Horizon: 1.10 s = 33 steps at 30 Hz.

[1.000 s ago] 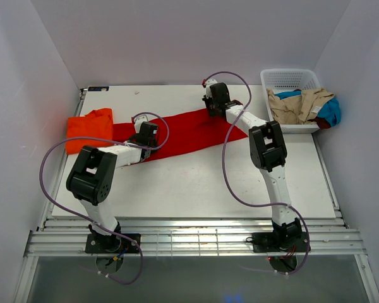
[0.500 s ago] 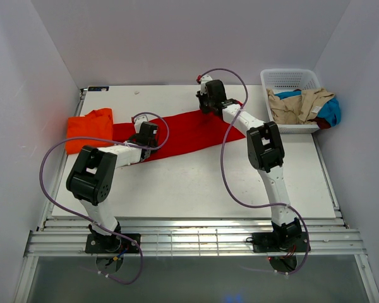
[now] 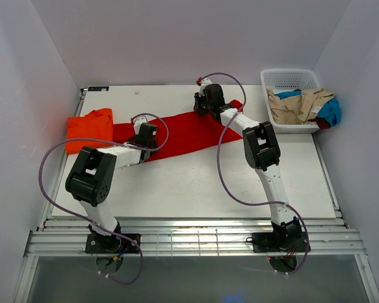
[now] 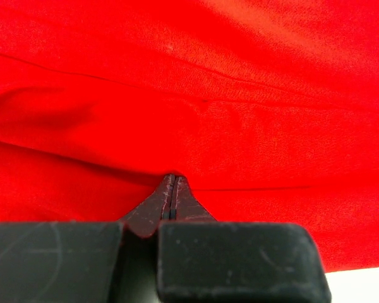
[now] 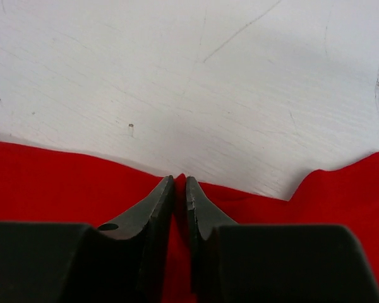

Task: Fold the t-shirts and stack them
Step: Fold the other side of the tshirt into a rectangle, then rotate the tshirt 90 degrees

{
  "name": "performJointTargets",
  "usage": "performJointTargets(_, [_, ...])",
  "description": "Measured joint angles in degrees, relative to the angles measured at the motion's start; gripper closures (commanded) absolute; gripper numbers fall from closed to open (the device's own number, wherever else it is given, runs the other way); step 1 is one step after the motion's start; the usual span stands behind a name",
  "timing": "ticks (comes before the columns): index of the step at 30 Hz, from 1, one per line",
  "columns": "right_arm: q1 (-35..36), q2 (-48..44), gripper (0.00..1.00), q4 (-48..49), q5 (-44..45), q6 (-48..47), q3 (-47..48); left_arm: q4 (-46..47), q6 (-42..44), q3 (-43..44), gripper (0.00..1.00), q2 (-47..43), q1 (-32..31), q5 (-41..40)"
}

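as the left gripper (image 4: 170, 184) pinched and the right gripper (image 5: 180, 184) loosely straddled the red t-shirt (image 3: 184, 135), the fold looked underway, needing an even carry-over.

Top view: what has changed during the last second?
The right fingers slid left along the far edge of the red shirt, slightly open; a red corner now shows to their right. The left fingers, the orange shirt and the basket stayed put.
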Motion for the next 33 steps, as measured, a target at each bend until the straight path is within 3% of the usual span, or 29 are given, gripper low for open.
performJointTargets(7, [0.0,0.0,0.75,2.9,-0.8,1.8,0.0,0.8,-0.2,-0.5,0.96,-0.1,0.0,0.2])
performJointTargets(9, [0.0,0.0,0.67,3.6,-1.1,2.1,0.0,1.0,-0.3,-0.7,0.96,-0.2,0.0,0.2])
performJointTargets(10, [0.0,0.0,0.51,4.1,-1.4,2.2,0.0,1.1,-0.3,-0.8,0.97,-0.2,0.0,0.2])
performJointTargets(11, [0.0,0.0,0.45,5.0,-1.8,2.8,-0.3,1.2,-0.3,-0.8,0.97,-0.2,0.0,0.2])
performJointTargets(13, [0.0,-0.1,0.39,7.8,-2.5,3.0,-2.0,1.5,-0.5,-1.0,0.97,-0.3,0.0,0.2])
performJointTargets(20, [0.0,-6.8,0.37,17.3,-2.9,4.7,-19.3,1.6,-0.8,-3.5,0.96,-2.8,0.0,0.0])
performJointTargets(27, [0.8,-30.7,0.37,19.6,4.1,2.4,-40.3,-4.0,0.6,-5.4,0.93,-7.9,-0.9,-1.9])
performJointTargets(33, [2.8,-45.0,0.44,16.2,14.7,-0.9,-45.0,-4.6,1.5,-5.4,0.94,-10.3,-3.9,-4.3])
